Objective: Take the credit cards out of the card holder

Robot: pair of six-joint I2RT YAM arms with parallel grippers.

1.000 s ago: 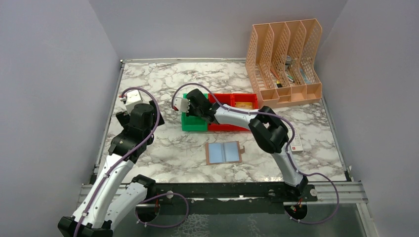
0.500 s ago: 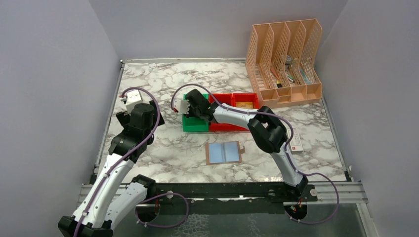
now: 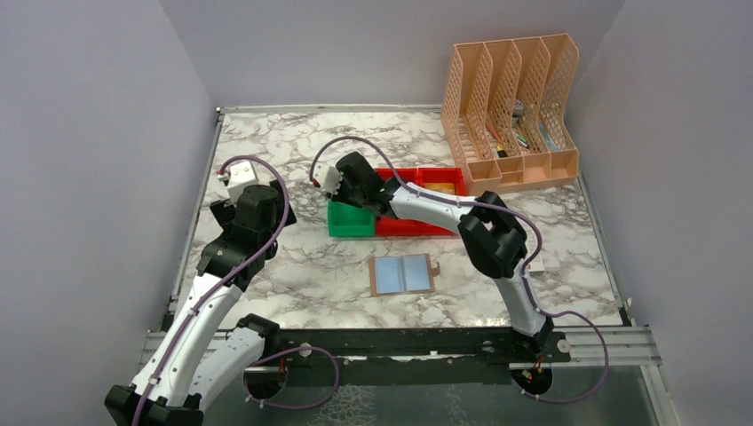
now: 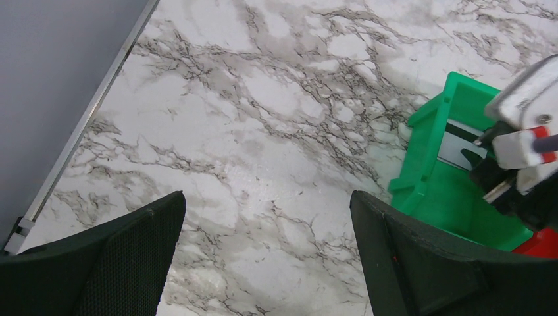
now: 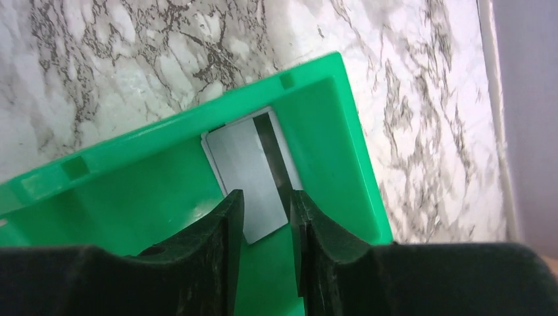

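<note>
While looking down from above, find the card holder spread open and flat on the counter, at 6 o'clock of the bins: brown leather-like rim, two light blue inner panels facing up. Cannot tell whether any pocket holds a card. At 12 o'clock of it, note a green bin touching a pair of red bins. Inside the green one, see a silver-grey credit card with a dark stripe, tucked into one corner. In the far red bin, glimpse a tan card. At 2 o'clock, spot an orange file rack with small items, too tiny to name. Above the green bin, find the right pincer narrowly apart, clamped on nothing. At 9 o'clock, find the left pincer spread wide over the counter.
</note>
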